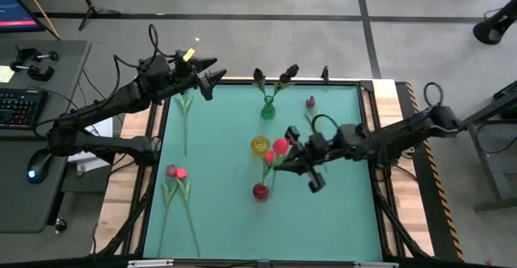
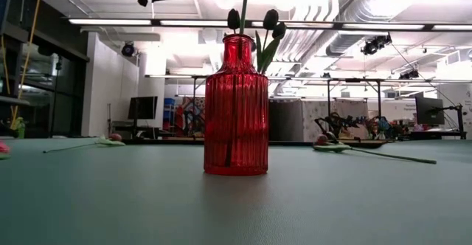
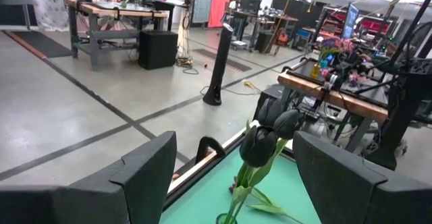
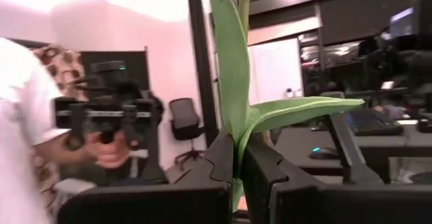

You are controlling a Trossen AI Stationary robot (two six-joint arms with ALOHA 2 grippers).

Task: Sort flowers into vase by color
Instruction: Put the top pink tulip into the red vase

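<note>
**My right fingers hold a red tulip over the red vase**

My left gripper (image 1: 212, 76) is up by the far left corner of the green table mat (image 1: 218, 211). Its fingers (image 3: 145, 173) are spread wide w/ nothing in them. Just under it lies one loose tulip w/ a pale green stem (image 1: 185, 110). Nearer the front left lie two more loose tulips w/ pink-red heads (image 1: 176, 173).

In the middle stand 3 vases. At the back is the small green glass vase (image 1: 267, 106) w/ the near-black tulips (image 3: 266, 137) in it. Next is the small yellow glass vase (image 1: 260, 144). Nearest the front is the ribbed red glass vase (image 2: 236, 108).

My right gripper (image 1: 279, 165) is just above and beside the red vase. Its fingers (image 4: 260, 166) are clenched on the long green stem of a bright red tulip (image 1: 279, 146), which stands about upright.

A bit to the right, near the back, lies a dark pink tulip (image 1: 310, 103).
</note>
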